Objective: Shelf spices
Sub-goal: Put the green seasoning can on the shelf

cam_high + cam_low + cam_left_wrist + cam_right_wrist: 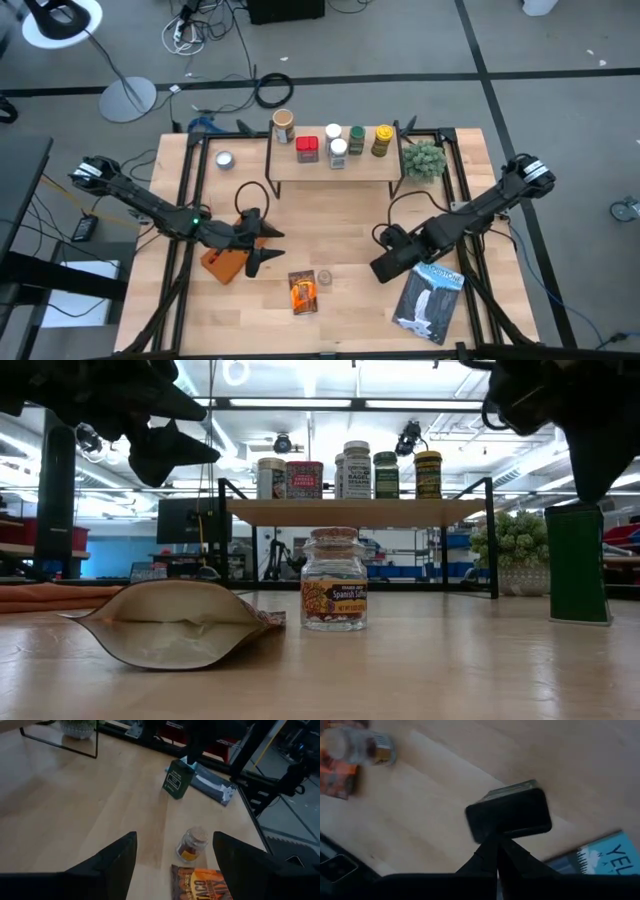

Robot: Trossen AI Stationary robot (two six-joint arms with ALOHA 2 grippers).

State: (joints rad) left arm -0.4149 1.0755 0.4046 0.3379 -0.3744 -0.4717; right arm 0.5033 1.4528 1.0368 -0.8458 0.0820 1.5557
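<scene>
The pale wooden desk (340, 240) carries the low shelf (335, 167), a light board on thin black legs, at its far side, already holding six spice jars and tins. Near the front lie the flat orange packet (303, 292) and, just beside it, the small cork-topped glass jar (323, 277). The dark green box (177, 779) stands upright beside a blue book (430, 298), under the right pincer (496, 840), whose fingers are pressed together, empty. The left pincer (172, 862) hovers spread wide to the left of the jar.

The jar looks light, rigid, slippery and breakable: clasp its body below the cork. The packet is limp; pinch an edge.

Only the low view reads the jar's label; only the overhead shows the desk layout.
</scene>
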